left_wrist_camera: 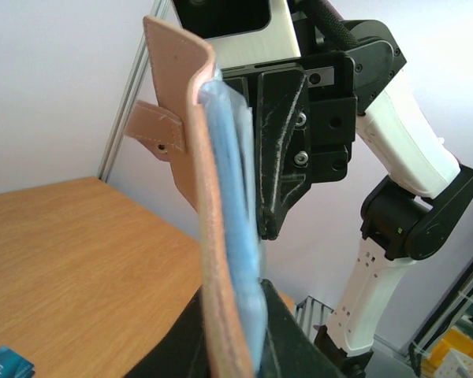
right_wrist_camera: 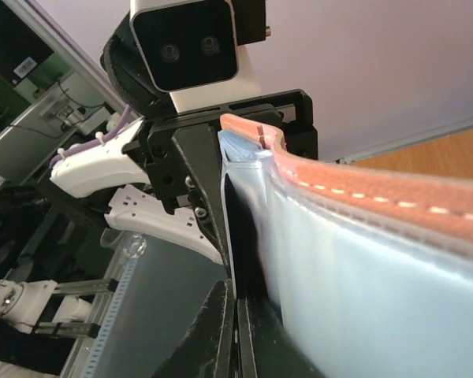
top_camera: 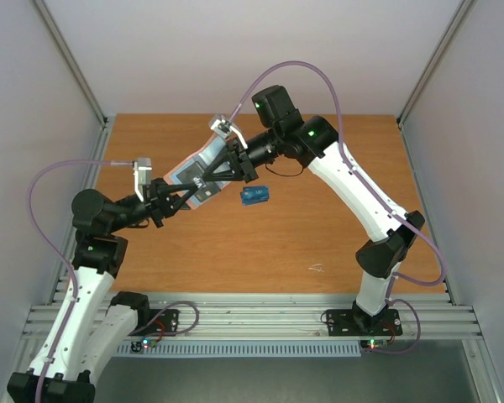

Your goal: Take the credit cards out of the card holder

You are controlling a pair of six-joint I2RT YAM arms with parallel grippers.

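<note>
An orange-brown wooden desk sits between pale grey walls, and I hold the work in the air above it. My left fingers are clamped on the nearer end of the card holder, with pink-brown leather on one face and light blue lining on the other. My right fingers are pressed tight together at the edge of the lining on the far end. I cannot tell whether they pinch a card or only the lip of the pocket. The holder hangs tilted between my two arms, clear of the desk. A small stack of blue cards lies on the desk near it, so I judge I am partway through: at least two cards are out and more are left to draw. The next move calls for a steady left hold while the right pulls straight along the pocket. After that I should check that a card has actually come free.
</note>
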